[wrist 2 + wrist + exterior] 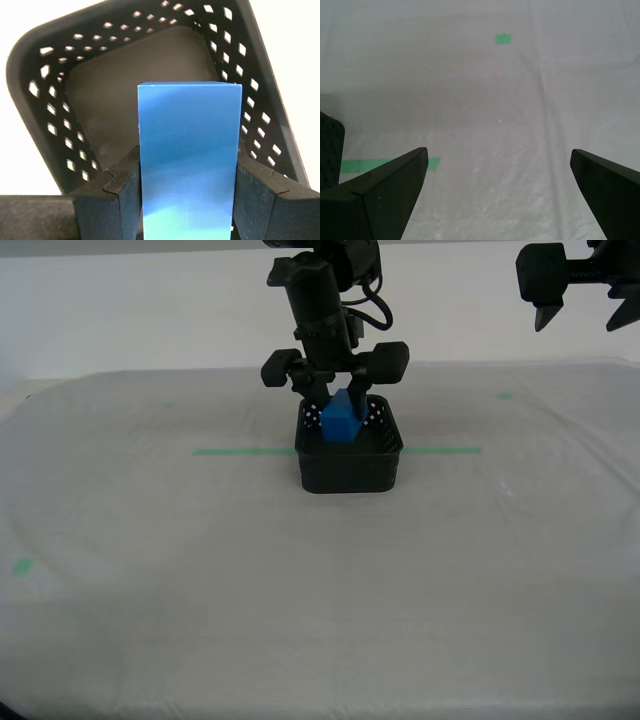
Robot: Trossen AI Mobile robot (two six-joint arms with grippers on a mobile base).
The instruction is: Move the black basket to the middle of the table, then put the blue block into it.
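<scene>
Over the black basket [349,460] at mid-counter [200,570], the exterior view shows the second gripper [337,412] holding the blue block [340,420] half inside. Its wrist view: block upright, clamped, basket floor directly beyond. First gripper [497,195]: fingers wide, empty, off aside.

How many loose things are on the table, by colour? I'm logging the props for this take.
Black: 1, the black basket, sitting on the table.
Blue: 1, the blue block, held between the jaws of my second gripper over the basket's opening.
Total: 2.
</scene>
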